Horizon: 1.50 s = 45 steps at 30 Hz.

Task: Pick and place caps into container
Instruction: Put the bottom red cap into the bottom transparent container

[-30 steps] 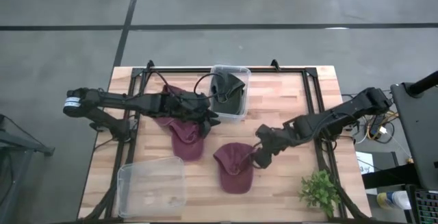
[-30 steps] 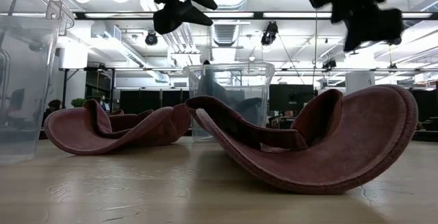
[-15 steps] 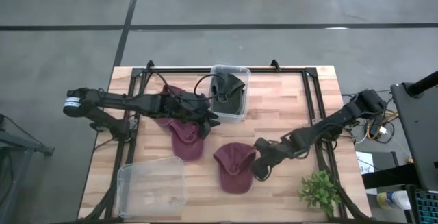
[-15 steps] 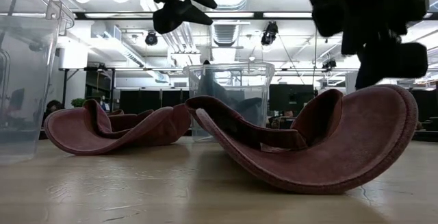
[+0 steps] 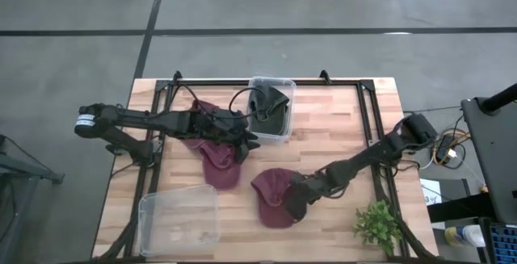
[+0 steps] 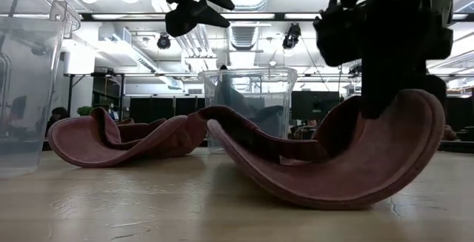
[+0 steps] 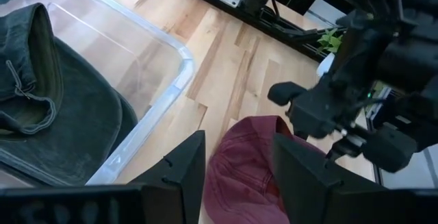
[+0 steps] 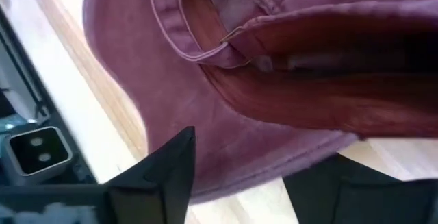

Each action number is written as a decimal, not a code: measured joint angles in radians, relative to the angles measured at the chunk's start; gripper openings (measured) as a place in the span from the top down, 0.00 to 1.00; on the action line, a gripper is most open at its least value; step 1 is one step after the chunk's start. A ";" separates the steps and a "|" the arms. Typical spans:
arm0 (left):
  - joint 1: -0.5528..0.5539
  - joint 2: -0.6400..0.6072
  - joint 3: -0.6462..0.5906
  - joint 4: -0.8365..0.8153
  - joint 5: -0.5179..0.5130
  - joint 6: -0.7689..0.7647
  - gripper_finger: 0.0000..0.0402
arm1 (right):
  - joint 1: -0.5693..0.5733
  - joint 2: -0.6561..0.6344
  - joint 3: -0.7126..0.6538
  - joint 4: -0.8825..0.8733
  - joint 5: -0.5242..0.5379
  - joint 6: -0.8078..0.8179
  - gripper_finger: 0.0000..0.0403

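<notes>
A maroon cap (image 5: pixel 273 198) lies on the table toward the near edge, with its curved brim rocked upward in the low view (image 6: pixel 326 168). My right gripper (image 5: pixel 293 207) is open and low at this cap's right side. In the right wrist view (image 8: pixel 253 183) its fingers stand either side of the cap's rim. Two more maroon caps (image 5: pixel 216 161) lie left of centre, overlapping. Dark olive caps (image 5: pixel 269 106) sit in the far clear container (image 5: pixel 288 93). My left gripper (image 5: pixel 246 140) hovers open and empty beside that container. My right gripper comes at the near maroon cap from above and the table's right, slanting down. Its open fingers (image 8: pixel 168 172) straddle the cap's rim beside the back strap opening (image 8: pixel 205 35). The cap rests on the table. I cannot tell whether the fingers touch it.
A second clear container (image 5: pixel 179 220) stands at the near left corner. A small leafy plant (image 5: pixel 377 225) sits near the right near corner. Black frame rails (image 5: pixel 367 127) run along the table's sides and far edge. Bare wood lies between the cap and the far container.
My right gripper has moved toward the near edge and to the left, and has come down from above the near maroon cap to its right side, staying open.
</notes>
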<state>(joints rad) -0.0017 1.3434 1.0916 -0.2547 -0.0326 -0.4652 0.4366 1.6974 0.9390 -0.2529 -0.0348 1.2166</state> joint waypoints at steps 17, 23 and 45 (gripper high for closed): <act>-0.003 0.000 0.000 0.002 -0.013 -0.052 0.61 | 0.000 -0.004 0.053 -0.016 0.062 -0.170 0.96; -0.003 -0.002 0.000 0.089 -0.008 -0.057 0.61 | 0.000 -0.086 0.052 -0.066 0.130 -0.200 0.96; -0.075 -0.115 0.000 0.471 -0.062 0.317 0.61 | -0.001 -0.586 0.052 -0.238 0.803 -0.400 0.97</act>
<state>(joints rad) -0.0762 1.2282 1.0916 0.2162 -0.0950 -0.1487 0.4358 1.1114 0.9909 -0.4905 0.7677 0.8167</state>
